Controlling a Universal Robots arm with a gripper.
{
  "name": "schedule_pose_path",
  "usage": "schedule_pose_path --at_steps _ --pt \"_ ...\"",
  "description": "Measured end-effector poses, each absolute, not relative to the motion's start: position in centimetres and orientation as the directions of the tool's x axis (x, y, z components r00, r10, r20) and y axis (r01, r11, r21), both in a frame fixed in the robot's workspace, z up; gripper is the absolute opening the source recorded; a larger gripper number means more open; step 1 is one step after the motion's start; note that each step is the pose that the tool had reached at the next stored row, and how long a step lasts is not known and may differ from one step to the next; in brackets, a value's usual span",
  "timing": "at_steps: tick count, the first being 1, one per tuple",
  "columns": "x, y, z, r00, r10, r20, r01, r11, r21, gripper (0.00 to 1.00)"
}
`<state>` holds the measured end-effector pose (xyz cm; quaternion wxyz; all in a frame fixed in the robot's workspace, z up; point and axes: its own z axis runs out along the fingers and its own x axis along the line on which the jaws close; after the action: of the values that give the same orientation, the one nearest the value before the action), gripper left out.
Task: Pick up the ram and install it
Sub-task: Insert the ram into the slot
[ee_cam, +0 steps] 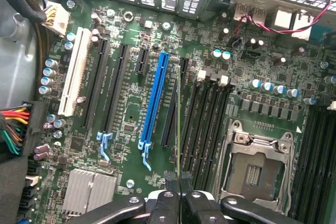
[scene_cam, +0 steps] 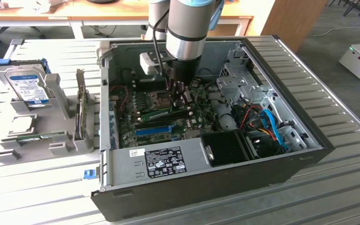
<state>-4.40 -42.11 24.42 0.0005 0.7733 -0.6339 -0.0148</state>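
In the wrist view the ram [ee_cam: 178, 124] shows edge-on as a thin green line running from my fingers out over the motherboard. My gripper [ee_cam: 179, 182] is shut on its near end. The stick hangs above the board between the blue slot [ee_cam: 156, 100] and the row of black memory slots [ee_cam: 207, 124]; I cannot tell whether it touches a slot. In the exterior view my gripper [scene_cam: 178, 93] reaches down into the open computer case [scene_cam: 292, 154], just above the motherboard [scene_cam: 161, 123].
An empty CPU socket [ee_cam: 255, 169] lies beside the memory slots. Cables and a drive cage [scene_cam: 264, 126] fill the case toward the exterior view's right. Outside the case, at the exterior view's left, a grey rack [scene_cam: 55, 140] holds a hard drive [scene_cam: 28, 89].
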Motion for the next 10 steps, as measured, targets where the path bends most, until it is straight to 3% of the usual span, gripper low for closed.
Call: schedule_pose_path --at_steps 10 --pt "-4.40 -42.11 24.36 0.064 -0.998 -0.022 -0.998 -0.064 0.019 0.12"
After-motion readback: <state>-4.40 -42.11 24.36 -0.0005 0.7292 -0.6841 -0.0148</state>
